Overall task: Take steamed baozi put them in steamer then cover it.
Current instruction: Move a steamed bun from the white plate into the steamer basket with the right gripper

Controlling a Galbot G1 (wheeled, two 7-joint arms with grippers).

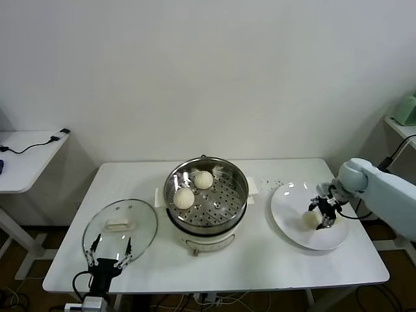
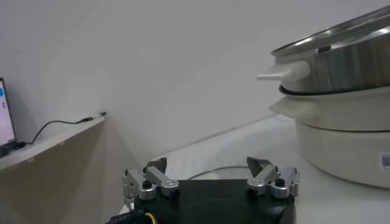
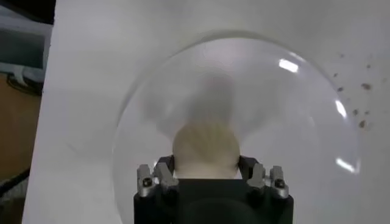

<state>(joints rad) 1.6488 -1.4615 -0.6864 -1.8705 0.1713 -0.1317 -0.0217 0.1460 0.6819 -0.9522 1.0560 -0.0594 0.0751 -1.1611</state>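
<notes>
white wall behind, white worktop (image 1: pixel 214 266) in front of the robot, with the steamer (image 1: pixel 207 198) standing at its middle. two steamed baozi (image 1: pixel 194 188) already sit side by side on the perforated tray inside the pot, toward its far-left part. to the robot's right of the steamer lies a flat white plate (image 1: pixel 289 224), and on it rest two more baozi (image 1: pixel 311 220), round with no long axis to speak of. the right gripper (image 1: pixel 325 211) is down over the plate with its fingers (image 3: pixel 166 172) closed in against both sides of one bun, so the bun sits directly between them; in the right wrist view it fills the gap between the fingers. the pot lies to the robot's left of this grip, near but apart from the plate, so the next move is likely a lift and a carry leftward over the pot's rim. the cover (image 1: pixel 121 229) lies flat on the worktop to the left of the steamer, handle up. the left gripper (image 1: pixel 109 250) hangs just at the cover's near edge, fingers spread wide and holding nothing, clearly the nearer arm for the cover.
</notes>
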